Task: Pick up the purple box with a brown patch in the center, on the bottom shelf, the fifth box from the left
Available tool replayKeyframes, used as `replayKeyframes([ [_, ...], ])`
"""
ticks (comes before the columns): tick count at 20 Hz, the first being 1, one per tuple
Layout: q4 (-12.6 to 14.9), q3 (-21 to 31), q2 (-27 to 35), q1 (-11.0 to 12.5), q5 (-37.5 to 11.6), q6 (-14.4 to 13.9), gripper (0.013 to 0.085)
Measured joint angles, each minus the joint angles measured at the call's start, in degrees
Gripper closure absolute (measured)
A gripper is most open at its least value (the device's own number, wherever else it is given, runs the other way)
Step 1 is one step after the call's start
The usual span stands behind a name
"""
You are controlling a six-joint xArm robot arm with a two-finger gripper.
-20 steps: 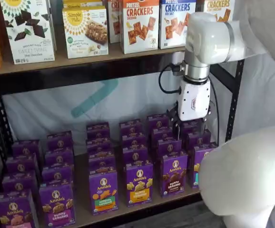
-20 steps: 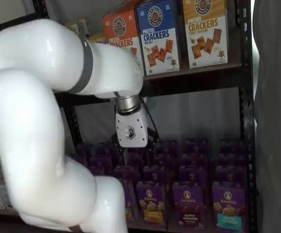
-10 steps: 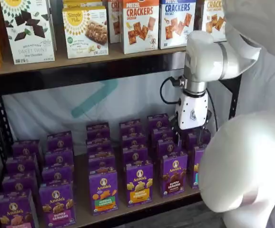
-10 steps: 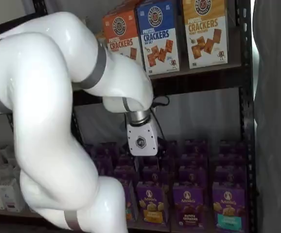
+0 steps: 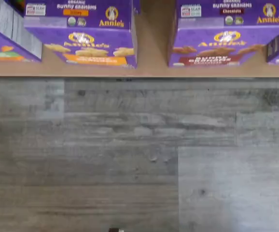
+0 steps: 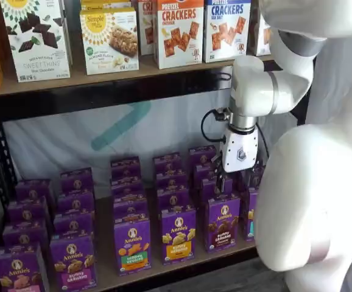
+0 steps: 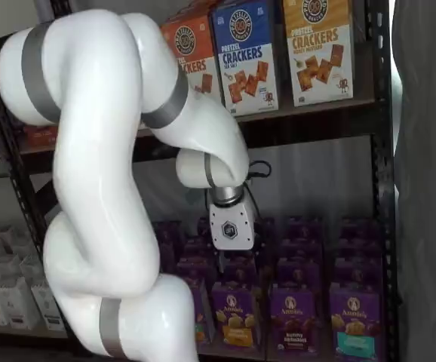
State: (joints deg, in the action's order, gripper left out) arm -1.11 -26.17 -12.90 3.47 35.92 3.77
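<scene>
The purple box point(image 6: 223, 222) with dark brown bunny cookies stands upright at the front of the bottom shelf point(image 6: 105, 252). It also shows in a shelf view point(image 7: 291, 317) and, from above, in the wrist view point(image 5: 226, 34), marked "Chocolate". My gripper point(image 6: 223, 181) hangs over the floor in front of the shelf, higher than the box, not touching it. Its white body point(image 7: 230, 230) points down. The black fingers show only as a dark shape against the boxes, but they are open. Nothing is held.
A purple box with a yellow band point(image 6: 178, 234) stands just left of the target, and one with a teal band point(image 7: 354, 320) just right. Cracker boxes point(image 6: 179, 30) fill the upper tier. Grey wood floor point(image 5: 130, 159) lies before the shelf edge. A black upright point(image 7: 385, 188) stands at right.
The gripper has come down and shifted slightly sideways, closer to the rows of purple boxes. The arm's elbow has swung upward. No box has moved.
</scene>
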Motion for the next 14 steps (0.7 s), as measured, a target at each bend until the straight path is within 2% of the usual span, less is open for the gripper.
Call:
replayKeyframes([
  [5,1.5,-3.1,8.1,0.0,-6.3,-1.2,0.013],
  [14,5.1,-10.8,21.1,1.2,-11.7,-3.2,0.013],
])
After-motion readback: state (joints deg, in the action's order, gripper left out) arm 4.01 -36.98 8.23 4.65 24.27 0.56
